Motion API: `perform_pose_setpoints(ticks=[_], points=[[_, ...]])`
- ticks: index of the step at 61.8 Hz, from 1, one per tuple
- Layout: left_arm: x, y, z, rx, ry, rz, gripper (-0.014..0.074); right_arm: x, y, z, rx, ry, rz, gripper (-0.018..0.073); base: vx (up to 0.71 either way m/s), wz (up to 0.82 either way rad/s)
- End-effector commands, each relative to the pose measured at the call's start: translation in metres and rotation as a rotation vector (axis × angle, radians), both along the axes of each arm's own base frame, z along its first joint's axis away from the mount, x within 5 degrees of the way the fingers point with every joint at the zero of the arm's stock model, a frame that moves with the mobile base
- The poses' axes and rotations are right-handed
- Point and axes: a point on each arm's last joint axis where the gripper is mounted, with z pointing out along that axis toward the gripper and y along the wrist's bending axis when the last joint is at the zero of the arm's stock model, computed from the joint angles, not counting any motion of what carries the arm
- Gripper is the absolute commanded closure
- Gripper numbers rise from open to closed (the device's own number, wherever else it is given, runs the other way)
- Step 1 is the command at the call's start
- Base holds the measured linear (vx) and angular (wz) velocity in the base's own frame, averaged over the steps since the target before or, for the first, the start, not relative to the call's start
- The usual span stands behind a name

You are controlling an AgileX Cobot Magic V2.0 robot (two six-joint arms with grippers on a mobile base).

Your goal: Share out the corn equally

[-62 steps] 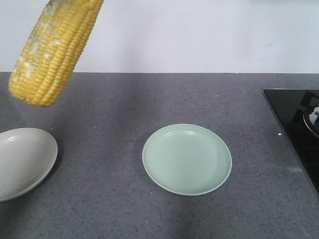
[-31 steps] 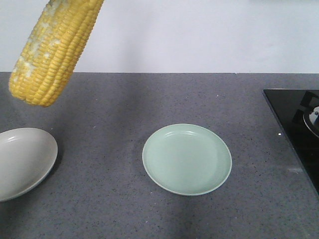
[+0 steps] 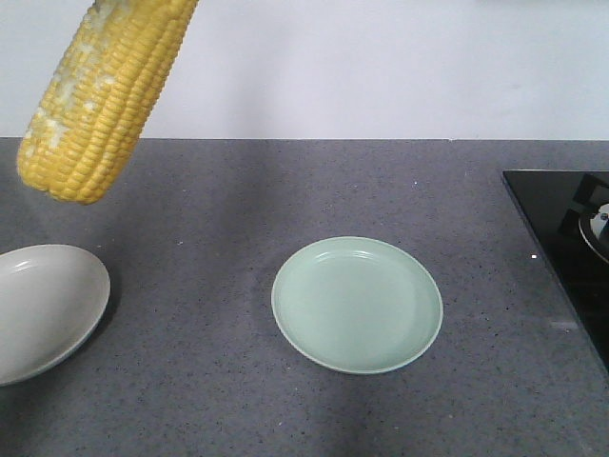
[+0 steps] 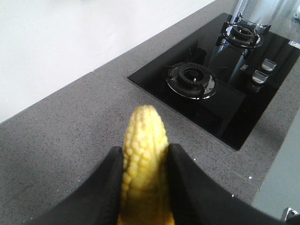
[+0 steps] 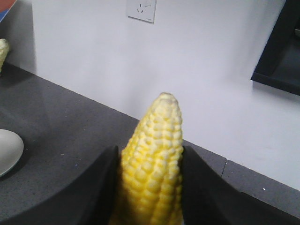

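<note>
One corn cob (image 4: 144,133), bright yellow and tapered, stands between the black fingers of my left gripper (image 4: 146,150), which is shut on it above the grey counter. My right gripper (image 5: 150,149) is shut on a second corn cob (image 5: 157,136), tip pointing up toward the white wall. In the front view a large cob (image 3: 105,95) hangs slanted at the upper left, above the counter; whatever holds it is out of frame. Part of another cob (image 5: 2,54) shows at the left edge of the right wrist view.
A pale green plate (image 3: 357,305) lies empty mid-counter. A grey-white plate (image 3: 43,309) sits at the left edge, also empty. A black gas hob (image 3: 561,238) takes the right side, its burners and knobs (image 4: 211,84) visible. A wall socket (image 5: 141,9) is behind.
</note>
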Motion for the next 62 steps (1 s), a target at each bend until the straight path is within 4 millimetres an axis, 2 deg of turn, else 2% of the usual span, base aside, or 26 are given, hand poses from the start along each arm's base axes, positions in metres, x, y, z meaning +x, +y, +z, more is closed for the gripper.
perform_pose_setpoints(ticks=[1,48,56,62], points=[[-0.016,0.003,0.017,-0.068,-0.053,-0.011,0.0603,0.0,0.0,0.012,0.037,-0.094,-0.01,0.0561,0.0,0.0],[-0.016,0.003,0.017,-0.068,-0.053,-0.011,0.0603,-0.001,0.001,0.015,0.067,-0.118,0.006,0.0561,0.0,0.0],[-0.016,0.003,0.017,-0.068,-0.053,-0.011,0.0603,0.016,0.009,0.014,0.106,-0.096,0.058,0.0561,0.0,0.0],[-0.016,0.003,0.017,-0.068,-0.053,-0.011,0.0603,0.044,0.024,0.004,0.127,-0.015,0.175,0.0561,0.0,0.0]])
